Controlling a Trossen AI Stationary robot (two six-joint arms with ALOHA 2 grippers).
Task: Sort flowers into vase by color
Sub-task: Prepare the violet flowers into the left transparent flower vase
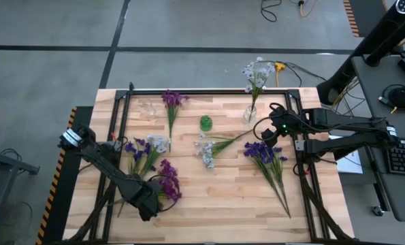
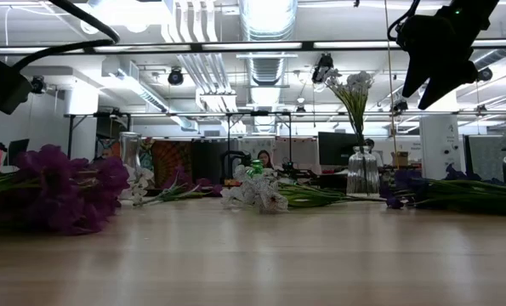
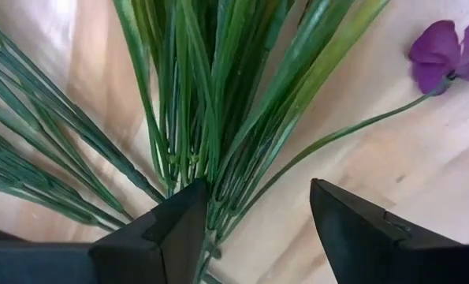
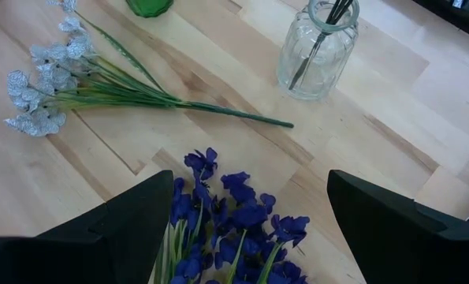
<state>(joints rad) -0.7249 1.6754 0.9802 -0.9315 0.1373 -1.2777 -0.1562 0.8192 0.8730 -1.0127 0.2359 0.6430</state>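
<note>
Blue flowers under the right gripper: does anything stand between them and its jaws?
Nothing visible does. The right gripper hangs open above the blue flowers, with only air between them.

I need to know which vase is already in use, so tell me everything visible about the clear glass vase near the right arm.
The clear glass vase is a squat ribbed jar with a narrow neck, standing upright on the wooden table near its far edge. It holds pale white-blue flowers, whose green stems show through the glass. Nothing else touches it; the right gripper hovers apart.
</note>
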